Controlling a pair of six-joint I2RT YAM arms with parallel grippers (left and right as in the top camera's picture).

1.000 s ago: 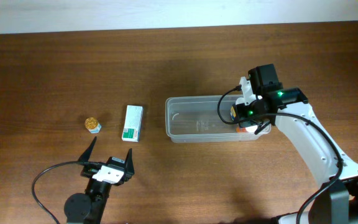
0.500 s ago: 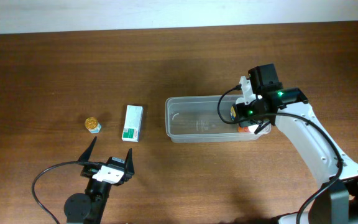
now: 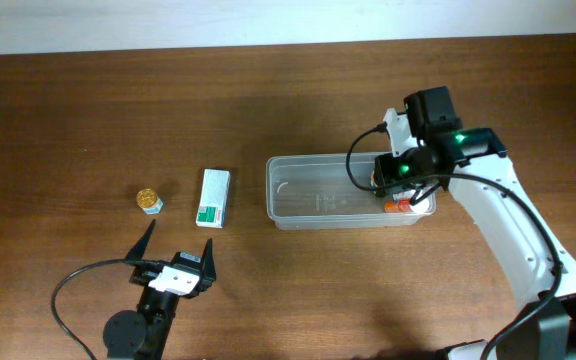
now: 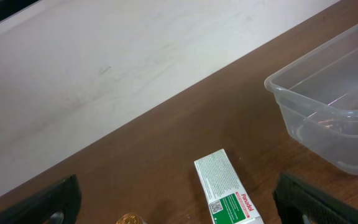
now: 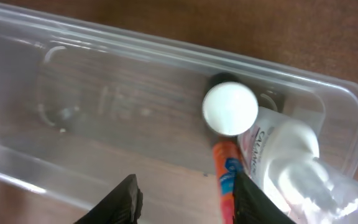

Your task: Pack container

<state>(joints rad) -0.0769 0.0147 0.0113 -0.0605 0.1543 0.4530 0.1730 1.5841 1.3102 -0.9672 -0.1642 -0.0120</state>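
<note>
Overhead, the clear container [image 3: 271, 190] sits right of centre on the table [image 3: 268, 90], well apart from a white-and-green box [image 3: 213, 197] and a small gold item [image 3: 149, 201]. The right gripper [image 5: 188, 198] hovers over the container's right end, jaws narrowly apart and empty, above a white bottle [image 5: 291, 158] and an orange tube [image 5: 225, 171] inside. The left gripper [image 3: 180, 238] stands wide, holding nothing.

Brown wooden table [image 3: 88, 100]; on it clear container [image 3: 270, 190]; white-green box [image 3: 213, 196]; small gold object [image 3: 148, 200]
</note>
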